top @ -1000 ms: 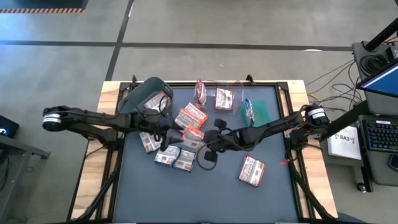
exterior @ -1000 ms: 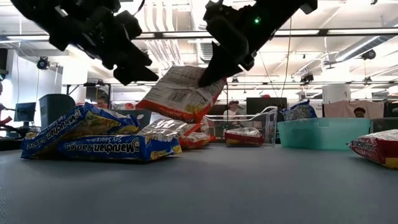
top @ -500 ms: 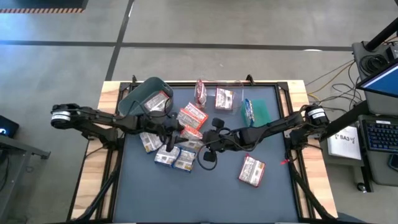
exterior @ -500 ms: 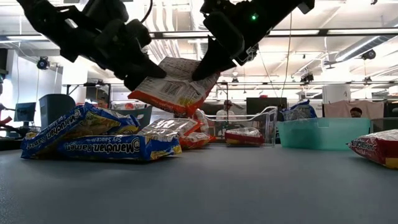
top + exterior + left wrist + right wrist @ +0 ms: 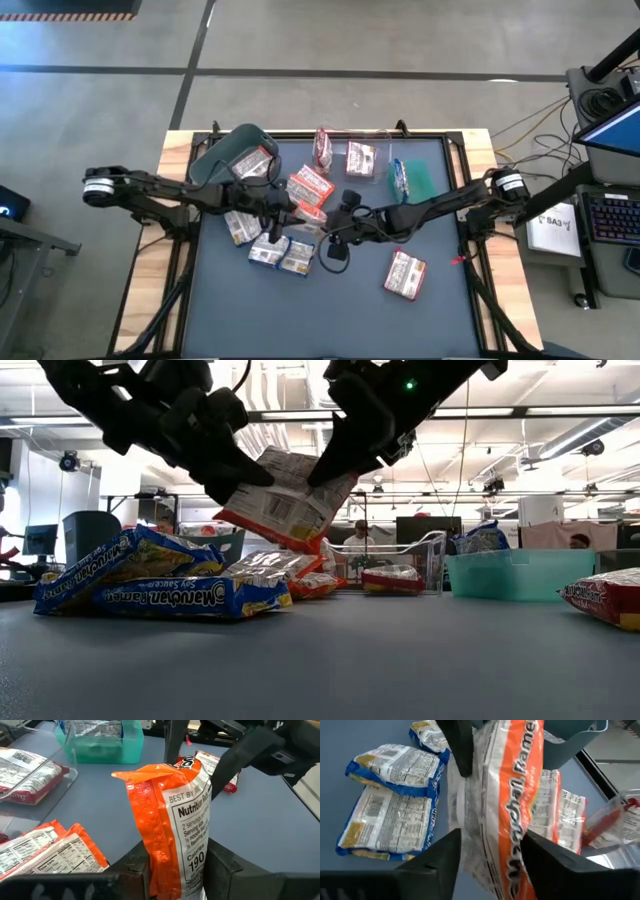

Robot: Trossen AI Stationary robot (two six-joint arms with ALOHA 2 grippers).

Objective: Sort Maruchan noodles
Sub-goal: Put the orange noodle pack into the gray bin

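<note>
We are mid-handover: our left gripper (image 5: 245, 475) pinches and our right gripper (image 5: 325, 465) is letting go of the orange packet (image 5: 285, 500), held in the air between them above the pile of packets (image 5: 160, 585). Next, we judge, the right gripper must move clear of it.

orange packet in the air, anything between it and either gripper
Nothing visible. The orange packet is held above the table, with the left gripper at one end and the right gripper at the other, fingers of both against the wrapper.
</note>
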